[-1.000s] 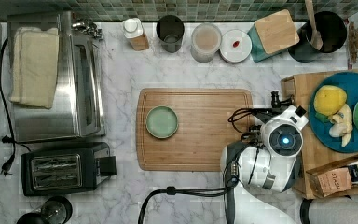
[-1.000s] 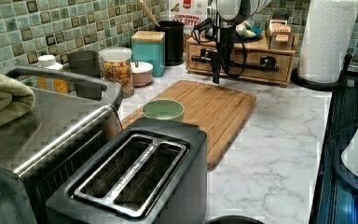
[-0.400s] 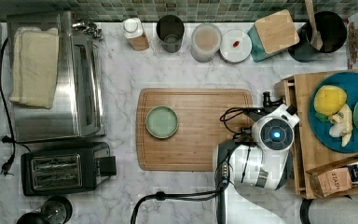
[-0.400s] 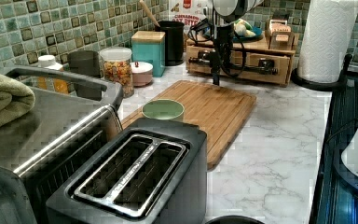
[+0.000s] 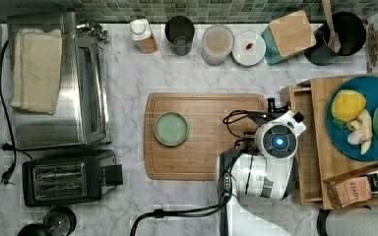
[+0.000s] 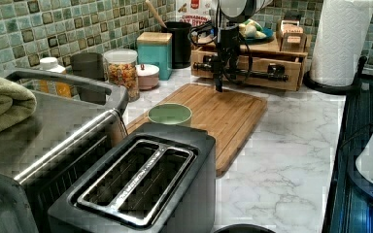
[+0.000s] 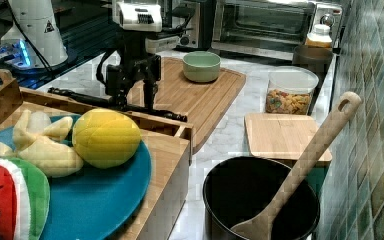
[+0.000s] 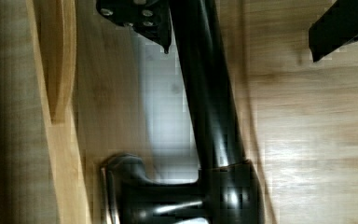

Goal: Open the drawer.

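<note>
- The marble counter [image 5: 128, 83] carries everything; in the top view a steel toaster oven [image 5: 78, 88] with a folded towel [image 5: 34, 69] on it fills the top view's left, and a black two-slot toaster [image 5: 61, 177] sits below it.
- A wooden cutting board [image 5: 202, 162] lies mid-counter, with a pale green bowl [image 5: 171, 129] standing on its half toward the top view's left.
- The white robot arm [image 5: 258, 174] reaches over the board's edge on the top view's right, cables looping beside it.
- At the top view's right stands a bamboo organizer [image 5: 325, 162] topped by a blue plate [image 5: 374, 93] of toy fruit; a box of tea bags [image 5: 352, 189] sits in its lower corner.
- The drawer [image 6: 252, 65] is in the organizer's front, facing the cutting board: light bamboo, wide and shallow, with a long black bar handle [image 6: 262, 74] on posts. In the top view it juts out a little toward the board, a strip of its inside showing.
- Along the tiled wall stand a bottle, a dark cup [image 5: 179, 34], a cereal jar [image 5: 217, 44], a small lidded dish [image 5: 248, 47], a teal box with a wooden lid [image 5: 290, 35] and a black pot [image 5: 342, 32] holding a wooden spoon [image 7: 305, 160].
- The gripper [image 7: 135, 102] points down at the handle. In the wrist view its two black fingers [image 8: 140, 18] stand one on each side of the bar, spread wider than it; whether either touches it I cannot tell.
</note>
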Motion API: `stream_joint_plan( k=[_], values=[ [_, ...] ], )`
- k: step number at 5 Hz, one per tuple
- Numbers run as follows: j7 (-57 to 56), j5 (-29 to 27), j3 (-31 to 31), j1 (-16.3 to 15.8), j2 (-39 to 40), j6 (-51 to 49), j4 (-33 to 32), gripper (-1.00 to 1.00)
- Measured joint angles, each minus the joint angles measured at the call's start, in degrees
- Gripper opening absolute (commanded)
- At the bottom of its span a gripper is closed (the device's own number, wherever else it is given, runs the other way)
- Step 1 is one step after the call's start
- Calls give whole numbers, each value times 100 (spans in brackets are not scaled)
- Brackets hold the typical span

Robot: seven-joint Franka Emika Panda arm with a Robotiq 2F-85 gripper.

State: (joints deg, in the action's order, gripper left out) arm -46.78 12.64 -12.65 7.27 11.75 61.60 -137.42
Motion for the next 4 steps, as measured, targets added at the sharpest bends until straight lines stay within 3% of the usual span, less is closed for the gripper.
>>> stream_joint_plan(
  k=[2,4],
  values=[
    [842,0,413,-245,-268,-90,-302,100],
    [957,-279,815,-559,-394,-408,-425,100]
  ],
)
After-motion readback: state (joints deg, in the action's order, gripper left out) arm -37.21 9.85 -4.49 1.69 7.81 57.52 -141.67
